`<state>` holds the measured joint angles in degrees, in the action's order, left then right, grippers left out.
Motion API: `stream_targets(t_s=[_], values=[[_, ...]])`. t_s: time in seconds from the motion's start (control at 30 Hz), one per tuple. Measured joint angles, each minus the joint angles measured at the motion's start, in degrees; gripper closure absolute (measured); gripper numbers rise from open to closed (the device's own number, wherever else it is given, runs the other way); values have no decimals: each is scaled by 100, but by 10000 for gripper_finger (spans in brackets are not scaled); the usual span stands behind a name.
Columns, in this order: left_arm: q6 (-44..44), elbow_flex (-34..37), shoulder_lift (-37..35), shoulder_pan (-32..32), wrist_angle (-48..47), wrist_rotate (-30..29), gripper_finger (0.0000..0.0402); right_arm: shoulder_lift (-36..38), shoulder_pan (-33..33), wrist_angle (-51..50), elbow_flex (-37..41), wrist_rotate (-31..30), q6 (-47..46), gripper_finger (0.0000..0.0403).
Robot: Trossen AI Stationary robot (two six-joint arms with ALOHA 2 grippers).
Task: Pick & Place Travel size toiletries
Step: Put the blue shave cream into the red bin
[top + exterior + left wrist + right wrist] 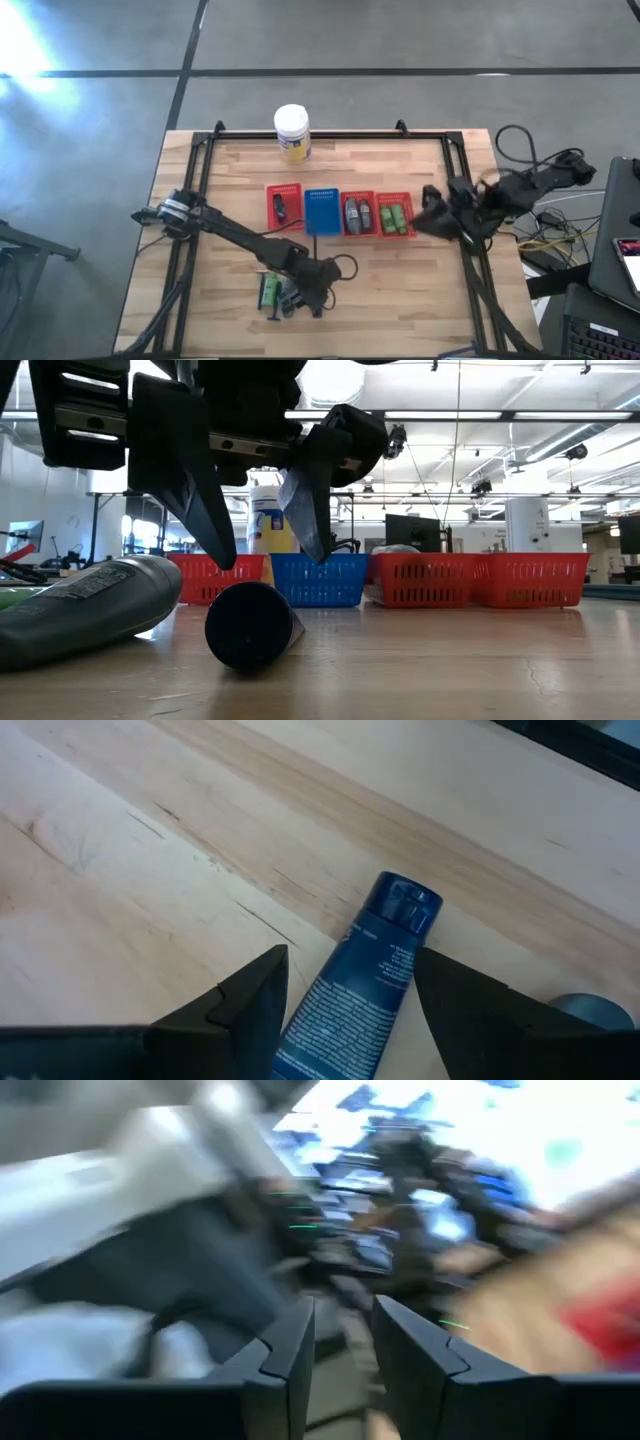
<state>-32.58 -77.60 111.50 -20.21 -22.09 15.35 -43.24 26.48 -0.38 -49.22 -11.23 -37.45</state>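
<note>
Dark blue plastic travel tube [362,988] lies flat on the wooden table [150,870], between the spread fingers of the left gripper [350,1010]. Right gripper [340,1350], fingers slightly parted, hangs beside the red mesh baskets [394,214], well apart from the tube.

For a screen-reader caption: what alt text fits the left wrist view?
The left gripper hangs open just above a blue tube lying on the wooden table, one dark finger on each side of it, not touching. The tube's cap points away from the camera.
</note>
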Motion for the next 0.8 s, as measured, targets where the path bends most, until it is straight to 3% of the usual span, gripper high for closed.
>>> stream_targets(t_s=[0.07,0.13,0.4,0.57,0.7,0.8], values=[[3,0,-2,5,-10,-49,179,183,-56,832,550,415,330,311],[7,0,-4,26,-31,-61,180,433,-173,1330,1043,432,392,317],[9,2,-7,140,-96,-183,179,2155,-1478,1283,2636,391,195,340],[26,2,-11,175,-96,-186,180,3485,-2462,845,3308,405,1028,350],[29,2,-11,177,-96,-185,180,4293,-3095,-231,3436,-324,1495,356],[31,4,-11,182,-98,-183,179,4304,-3435,-830,3423,-1430,1545,360]])
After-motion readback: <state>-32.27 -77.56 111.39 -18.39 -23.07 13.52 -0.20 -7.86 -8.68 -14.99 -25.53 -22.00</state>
